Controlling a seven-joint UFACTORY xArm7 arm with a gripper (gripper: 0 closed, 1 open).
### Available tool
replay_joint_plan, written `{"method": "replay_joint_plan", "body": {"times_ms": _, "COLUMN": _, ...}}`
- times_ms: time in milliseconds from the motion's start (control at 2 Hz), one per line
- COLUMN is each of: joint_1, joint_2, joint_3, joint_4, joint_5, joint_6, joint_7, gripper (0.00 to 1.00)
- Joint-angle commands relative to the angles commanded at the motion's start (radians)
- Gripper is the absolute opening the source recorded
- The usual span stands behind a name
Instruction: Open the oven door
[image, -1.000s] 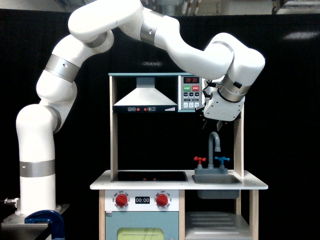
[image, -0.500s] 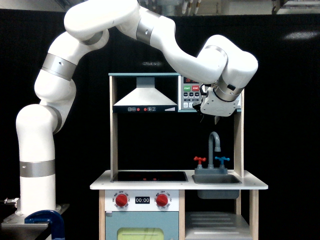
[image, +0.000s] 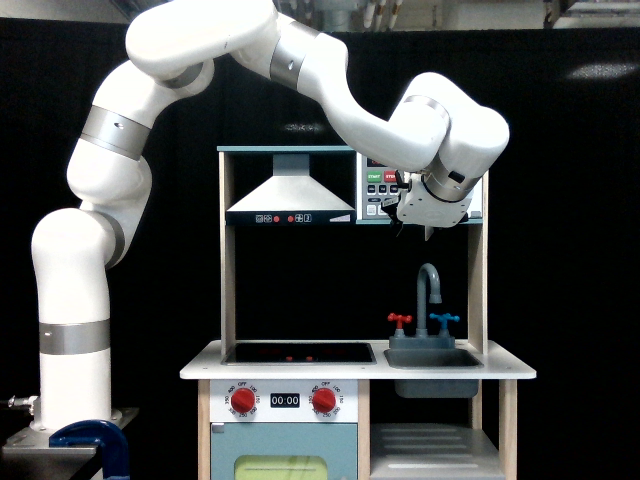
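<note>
The toy kitchen's upper shelf carries a small microwave whose control panel (image: 376, 190), with green and red buttons, shows at the exterior view's right of the hood. The oven door beside that panel is hidden behind the arm's white wrist (image: 440, 165). My gripper (image: 414, 227) hangs under the wrist, right in front of the microwave; only dark finger stubs show, so its opening is unclear.
A grey range hood (image: 290, 195) sits to the panel's left. Below are a black hob (image: 298, 352), a sink (image: 432, 358) with a grey tap (image: 430, 285), red knobs, and a larger blue-grey door with a yellow window (image: 283, 465). A blue clamp (image: 90, 445) stands by the arm's base.
The wrist and gripper have moved up and toward the exterior view's left, closing in on the microwave front and covering more of it.
</note>
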Motion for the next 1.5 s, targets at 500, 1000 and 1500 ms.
{"method": "replay_joint_plan", "body": {"times_ms": 500, "joint_1": -0.004, "joint_2": -0.019, "joint_3": 0.056, "joint_4": 0.067, "joint_5": 0.005, "joint_6": -0.002, "joint_7": 0.101, "gripper": 1.00}}
{"method": "replay_joint_plan", "body": {"times_ms": 1000, "joint_1": 0.019, "joint_2": -0.029, "joint_3": 0.133, "joint_4": 0.119, "joint_5": 0.014, "joint_6": -0.059, "joint_7": 0.203, "gripper": 1.00}}
{"method": "replay_joint_plan", "body": {"times_ms": 1500, "joint_1": 0.025, "joint_2": 0.000, "joint_3": 0.173, "joint_4": 0.166, "joint_5": 0.012, "joint_6": -0.090, "joint_7": 0.241, "gripper": 0.00}}
